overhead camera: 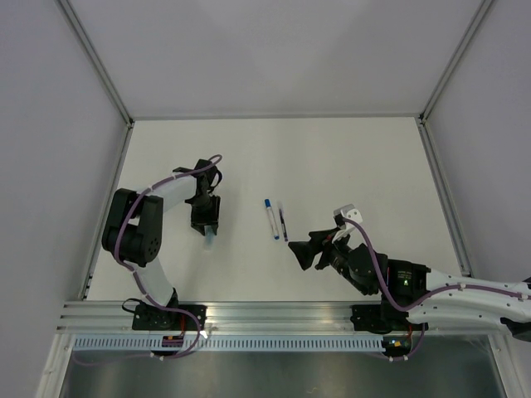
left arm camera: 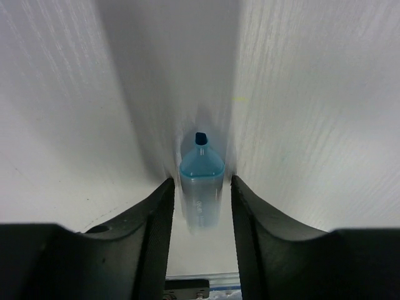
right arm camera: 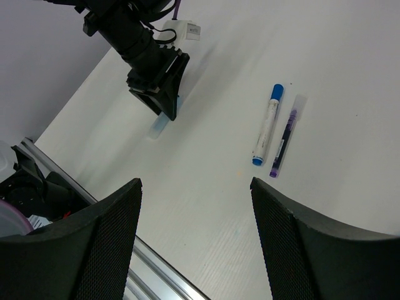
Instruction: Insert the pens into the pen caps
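Observation:
A light blue uncapped pen lies on the white table with its dark tip pointing away from the left wrist camera. My left gripper (left arm camera: 200,181) straddles it, open, with a thin gap on each side. From the top view the light blue pen pokes out below the left gripper (overhead camera: 207,229). Two pens lie side by side mid-table: a white-barrelled pen (overhead camera: 271,218) with blue ends, and a dark pen (overhead camera: 283,224). My right gripper (overhead camera: 298,251) hovers open just right of them. Its wrist view shows the white pen (right arm camera: 267,125) and the dark pen (right arm camera: 284,139) ahead of the right gripper (right arm camera: 196,181).
An aluminium rail (overhead camera: 274,315) runs along the near table edge where the arm bases sit. White walls with metal posts (overhead camera: 440,191) close in the table on three sides. The left arm (right arm camera: 134,37) fills the upper left of the right wrist view.

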{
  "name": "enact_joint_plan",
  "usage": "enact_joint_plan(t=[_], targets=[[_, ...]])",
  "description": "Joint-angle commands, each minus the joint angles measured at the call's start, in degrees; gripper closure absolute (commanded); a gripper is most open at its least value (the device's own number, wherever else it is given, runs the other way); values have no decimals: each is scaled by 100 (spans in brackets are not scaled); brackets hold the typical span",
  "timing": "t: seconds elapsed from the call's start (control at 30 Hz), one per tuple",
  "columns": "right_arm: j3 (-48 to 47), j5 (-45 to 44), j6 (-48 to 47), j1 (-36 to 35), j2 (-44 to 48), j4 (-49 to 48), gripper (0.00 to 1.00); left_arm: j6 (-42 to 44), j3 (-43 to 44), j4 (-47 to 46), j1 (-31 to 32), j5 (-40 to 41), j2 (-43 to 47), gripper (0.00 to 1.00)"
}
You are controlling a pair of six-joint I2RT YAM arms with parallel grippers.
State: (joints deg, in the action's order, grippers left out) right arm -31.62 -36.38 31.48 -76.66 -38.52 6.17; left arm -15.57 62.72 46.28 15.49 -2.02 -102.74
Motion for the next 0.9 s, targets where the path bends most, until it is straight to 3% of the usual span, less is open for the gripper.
enact_joint_plan(t=[0.0, 0.17, 0.37, 0.47, 0.5, 0.6, 0.87], targets=[[-46, 87, -55, -24, 99, -248, 24, -139, -225, -577, 25, 404, -124, 52], [15, 61, -55, -24, 257, -213, 24, -148, -286, -541, 60, 413, -132, 51], [-2, 87, -72, -15, 258, -213, 25, -271, -524, -603, 77, 324, -211, 60], [-2, 122, -116, -24, 231, -222, 25, -262, -603, -647, 86, 273, -177, 76], [-2, 149, -125, -24, 231, -222, 25, -253, -603, -647, 95, 272, -168, 87], [-20, 411, -291, -24, 179, -309, 24, -306, -559, -725, 121, 229, 7, 98], [-195, 694, -573, -15, -671, -721, 23, -745, -980, -1753, 148, -817, 1316, 98]])
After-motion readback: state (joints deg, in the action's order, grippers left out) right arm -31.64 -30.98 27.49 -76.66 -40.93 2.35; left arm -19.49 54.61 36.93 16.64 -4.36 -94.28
